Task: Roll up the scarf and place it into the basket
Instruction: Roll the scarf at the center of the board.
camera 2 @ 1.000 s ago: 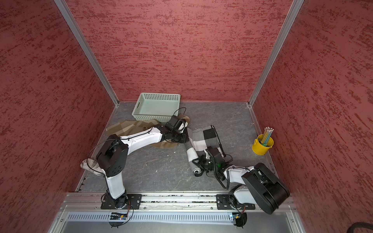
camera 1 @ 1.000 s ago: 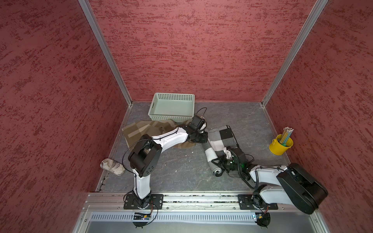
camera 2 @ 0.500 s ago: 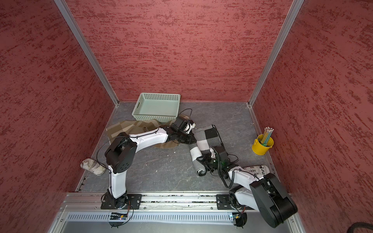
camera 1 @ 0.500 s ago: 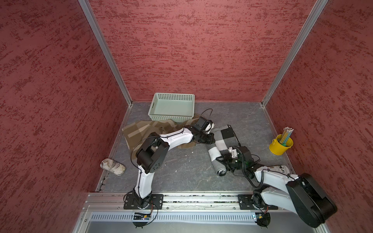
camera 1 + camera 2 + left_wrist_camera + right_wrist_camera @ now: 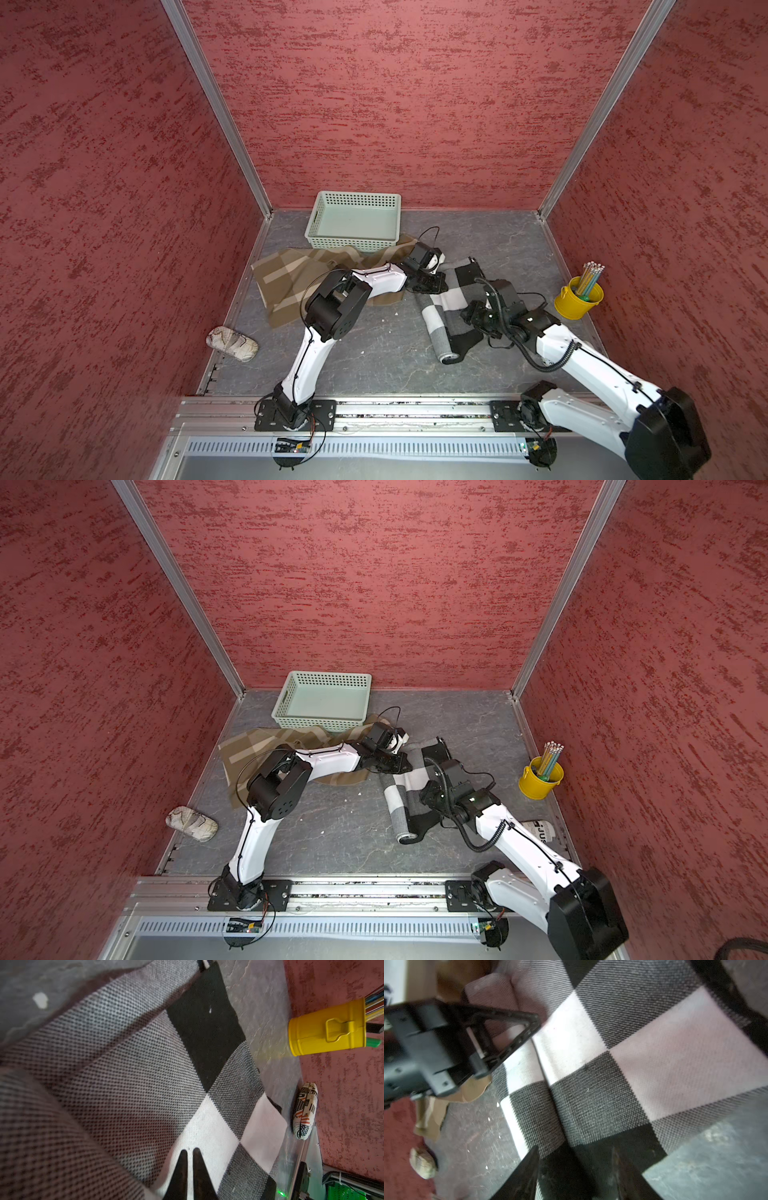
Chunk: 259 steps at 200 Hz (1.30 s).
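Directly under the right end effector (image 5: 575, 1153), the scarf (image 5: 591, 1093).

Both arms same build: white link shells, black joint housings. Thin black cable loops off left arm (image 5: 307, 365); right arm (image 5: 602, 374) carries corrugated black conduit. Black base plates (image 5: 324, 415) screwed to aluminium rail (image 5: 415, 411). Black jaws, tapering to points.

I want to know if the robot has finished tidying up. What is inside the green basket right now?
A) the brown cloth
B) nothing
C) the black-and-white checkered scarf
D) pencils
B: in both top views the basket shows only its bare mint bottom, while the checkered scarf lies half rolled on the grey floor outside it.
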Each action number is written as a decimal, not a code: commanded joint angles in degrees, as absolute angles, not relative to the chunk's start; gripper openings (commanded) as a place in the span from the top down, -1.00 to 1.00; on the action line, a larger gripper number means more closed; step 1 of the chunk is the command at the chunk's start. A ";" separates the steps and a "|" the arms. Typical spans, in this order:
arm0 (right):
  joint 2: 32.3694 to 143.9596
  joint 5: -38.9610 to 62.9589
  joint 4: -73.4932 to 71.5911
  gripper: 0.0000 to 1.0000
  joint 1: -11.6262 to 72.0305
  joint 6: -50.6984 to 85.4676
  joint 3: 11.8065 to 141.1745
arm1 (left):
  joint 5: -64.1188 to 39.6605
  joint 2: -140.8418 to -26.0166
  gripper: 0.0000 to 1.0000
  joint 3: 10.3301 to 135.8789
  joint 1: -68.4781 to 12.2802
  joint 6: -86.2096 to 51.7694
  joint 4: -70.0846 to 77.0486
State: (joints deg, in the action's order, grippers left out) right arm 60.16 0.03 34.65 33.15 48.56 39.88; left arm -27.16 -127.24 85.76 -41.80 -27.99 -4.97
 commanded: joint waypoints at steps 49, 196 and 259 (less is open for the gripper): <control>79.80 -31.60 45.44 -0.13 60.73 49.32 55.10 | -28.79 -131.30 0.80 83.02 -42.27 -30.81 4.57; 83.67 -7.33 15.18 0.81 53.96 44.81 39.42 | -29.13 -116.36 0.38 79.46 -37.80 -28.65 -2.25; 68.93 19.69 -6.97 0.87 33.54 60.62 22.36 | -21.75 -100.30 0.13 68.60 -36.66 -19.56 -9.51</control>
